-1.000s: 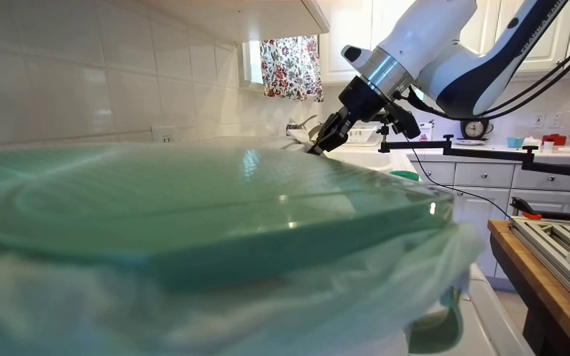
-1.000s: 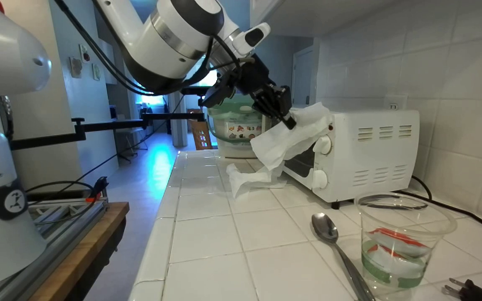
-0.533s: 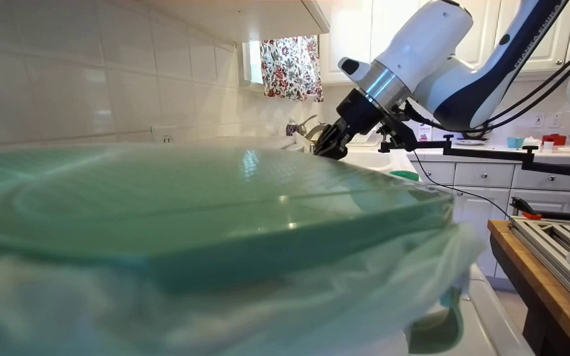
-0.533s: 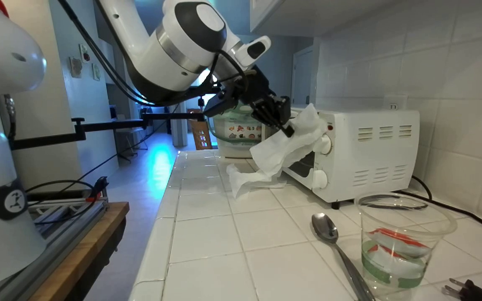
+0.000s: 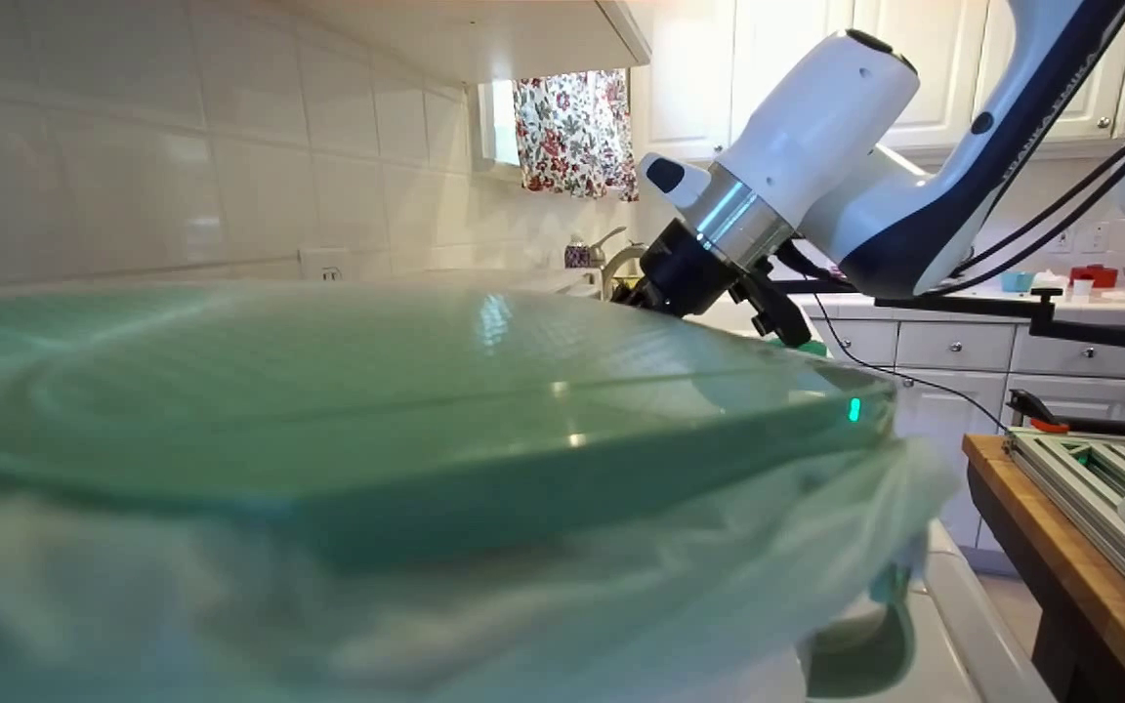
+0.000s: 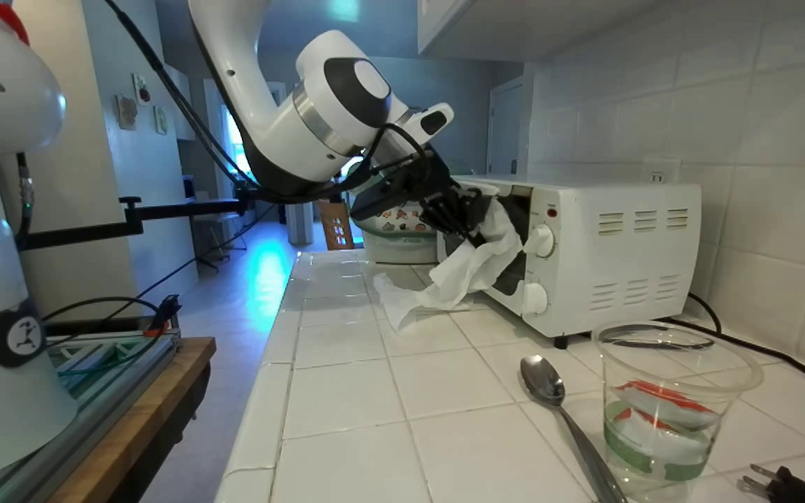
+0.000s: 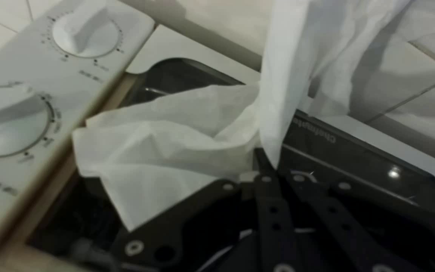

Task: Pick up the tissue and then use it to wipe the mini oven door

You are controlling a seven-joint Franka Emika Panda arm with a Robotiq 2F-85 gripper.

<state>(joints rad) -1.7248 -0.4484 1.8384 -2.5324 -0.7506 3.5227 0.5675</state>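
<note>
Wood edged the bench at the far left of an exterior view, beside the Panda's white base. Next came the white-tiled counter, a plastic tub with small printed pictures standing toward its far end. White tissue followed, its lower end trailing on the tiles, its upper part bunched at the black gripper, whose fingers were pressed together and pinched it. In the wrist view a flap of it overlay the dark glass door, lettered Chefmate; whether it touched the glass, I could not tell. Right of the tissue, two control knobs fronted the white mini oven, its side cut with vent slots. A metal spoon lay on the tiles nearer the camera, just beside a clear plastic cup holding red-and-white packets. At the far right lay a black two-prong plug.
</note>
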